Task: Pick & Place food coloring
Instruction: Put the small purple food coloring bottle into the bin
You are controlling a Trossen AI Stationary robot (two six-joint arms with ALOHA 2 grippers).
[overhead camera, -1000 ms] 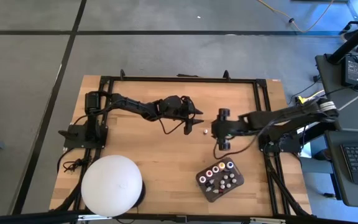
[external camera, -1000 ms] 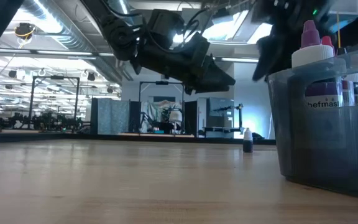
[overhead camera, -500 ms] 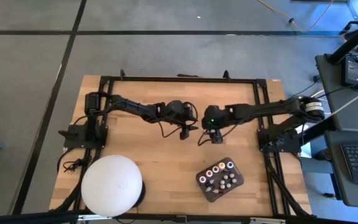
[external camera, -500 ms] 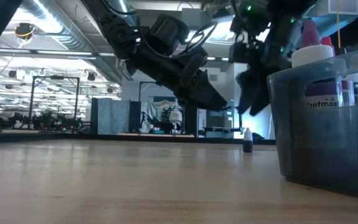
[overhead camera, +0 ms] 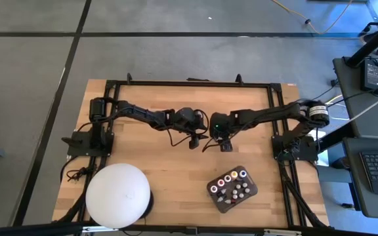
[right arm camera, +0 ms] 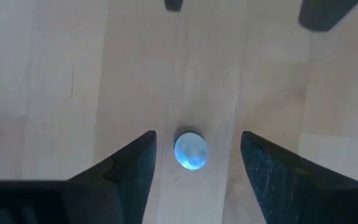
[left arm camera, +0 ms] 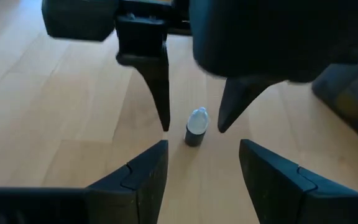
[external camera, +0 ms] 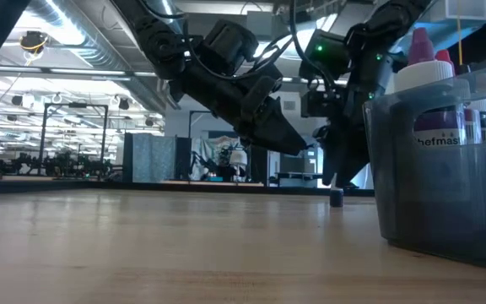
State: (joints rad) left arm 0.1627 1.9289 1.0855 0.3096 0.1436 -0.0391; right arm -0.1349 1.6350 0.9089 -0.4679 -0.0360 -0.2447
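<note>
One small food coloring bottle [left arm camera: 196, 126], dark with a white top, stands upright on the wooden table near its middle. My right gripper [right arm camera: 197, 138] points steeply down over it, open. Its fingers [left arm camera: 160, 93] stand on either side of the bottle [right arm camera: 190, 150] with a gap on each side. My left gripper [left arm camera: 202, 144] is open, slanting down, a little to the bottle's left and aimed at it. In the low view the bottle [external camera: 337, 197] shows below the right fingers. In the high view the right gripper [overhead camera: 219, 136] hides it.
A dark grey tray [overhead camera: 232, 189] holding several more little bottles stands near the table's front right and fills the low view's right side [external camera: 445, 177]. A big white dome [overhead camera: 118, 195] sits at the front left. Bare wood lies between them.
My right gripper has swung toward the table's left and come down, tipping more steeply, until its fingers stand around the bottle. My left gripper has tipped its fingers down a little. The bottle has stayed in place.
</note>
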